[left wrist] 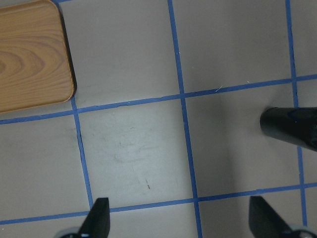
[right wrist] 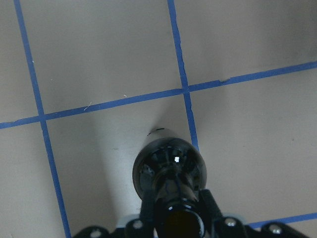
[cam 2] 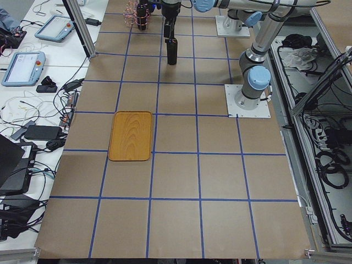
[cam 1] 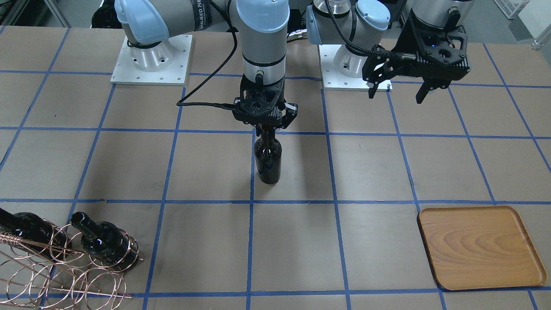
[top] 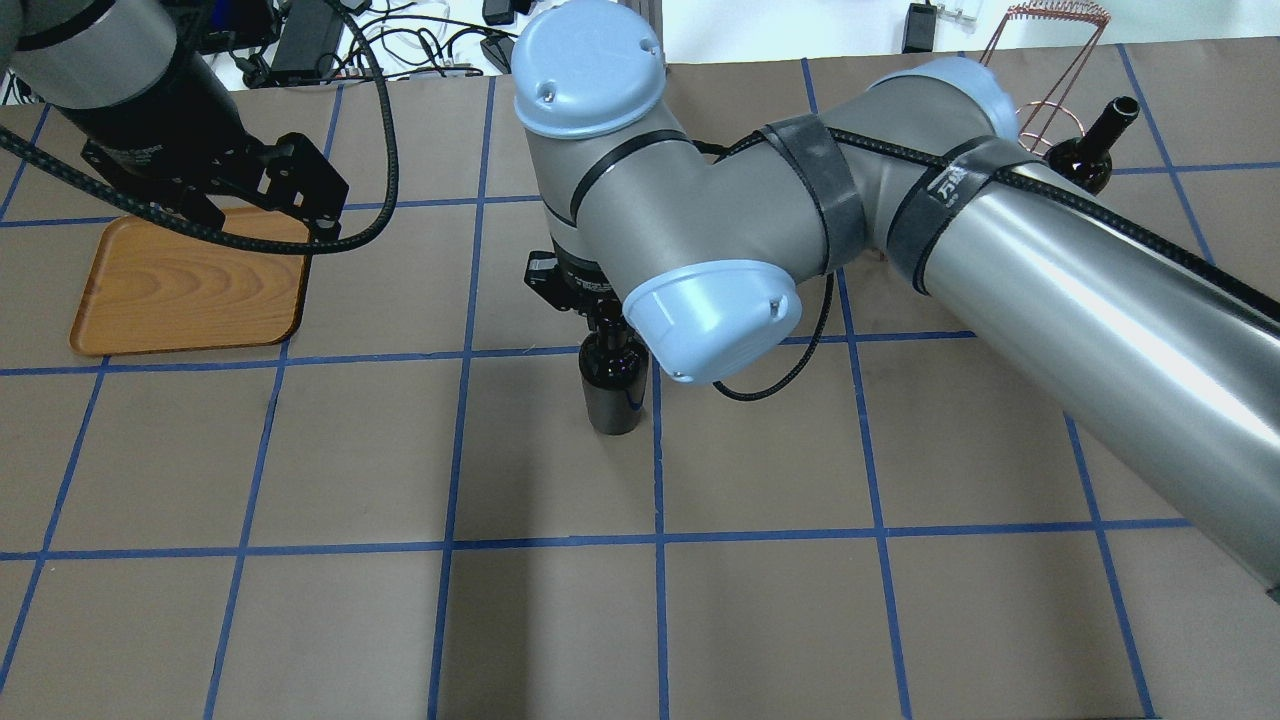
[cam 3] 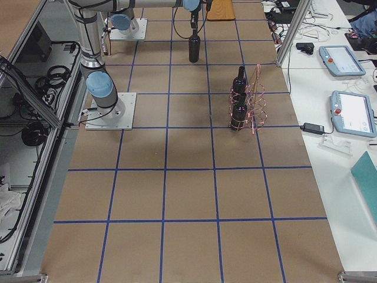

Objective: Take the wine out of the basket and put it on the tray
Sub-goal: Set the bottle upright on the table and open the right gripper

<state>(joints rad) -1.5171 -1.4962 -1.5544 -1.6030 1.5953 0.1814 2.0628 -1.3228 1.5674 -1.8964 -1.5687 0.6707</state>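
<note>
My right gripper point(cam 1: 267, 127) is shut on the neck of a near-black wine bottle point(cam 1: 267, 159) and holds it upright at the table's middle, its base at or just above the surface. The bottle also shows in the overhead view point(top: 612, 385) and in the right wrist view point(right wrist: 168, 171). The wooden tray point(cam 1: 480, 247) lies flat and empty at the robot's far left. My left gripper point(cam 1: 396, 92) is open and empty, hovering near the tray point(top: 180, 285). The copper wire basket point(cam 1: 64, 267) at the far right holds two more bottles point(cam 1: 105, 241).
Both arm bases point(cam 1: 150, 64) stand on white plates at the table's robot side. The right arm's big elbow point(top: 700, 200) hangs over the table's middle. Blue tape lines grid the brown table top point(cam 1: 379, 168). In the left wrist view the tray's corner point(left wrist: 29, 54) is at upper left.
</note>
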